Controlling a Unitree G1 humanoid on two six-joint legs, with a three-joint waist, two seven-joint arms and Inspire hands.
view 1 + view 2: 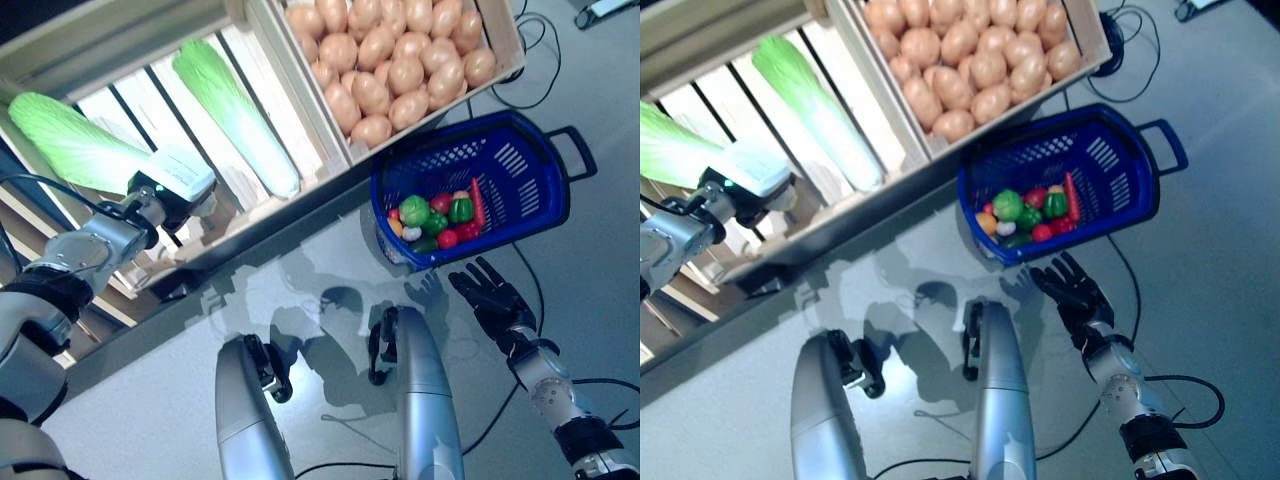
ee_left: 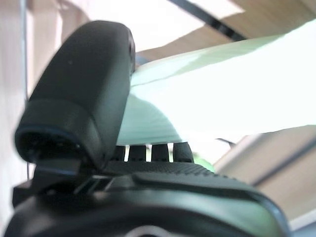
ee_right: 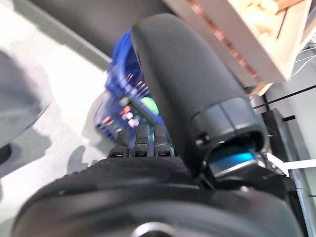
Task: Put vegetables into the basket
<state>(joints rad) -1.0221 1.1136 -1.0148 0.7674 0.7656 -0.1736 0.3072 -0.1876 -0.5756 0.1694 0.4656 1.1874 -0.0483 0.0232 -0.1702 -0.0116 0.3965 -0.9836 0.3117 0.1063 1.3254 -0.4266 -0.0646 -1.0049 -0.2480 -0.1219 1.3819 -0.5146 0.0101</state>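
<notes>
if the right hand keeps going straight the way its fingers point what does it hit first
Most likely the near rim of the blue plastic basket, which holds small colourful vegetables. The right hand is open above the grey floor, fingers aimed at that basket; depth is unclear, so it might pass over the rim.

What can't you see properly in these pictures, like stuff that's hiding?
- Left hand: in the eye views its own white-topped back covers its fingers; its wrist view is partly covered by the thumb, so the grip is unclear.
- Small vegetables in the blue basket: too small to name each one.
- Potatoes in the crate: cut off by the top edge.
- Basket in the right wrist view: blurred, mostly behind the right hand's thumb.
</notes>
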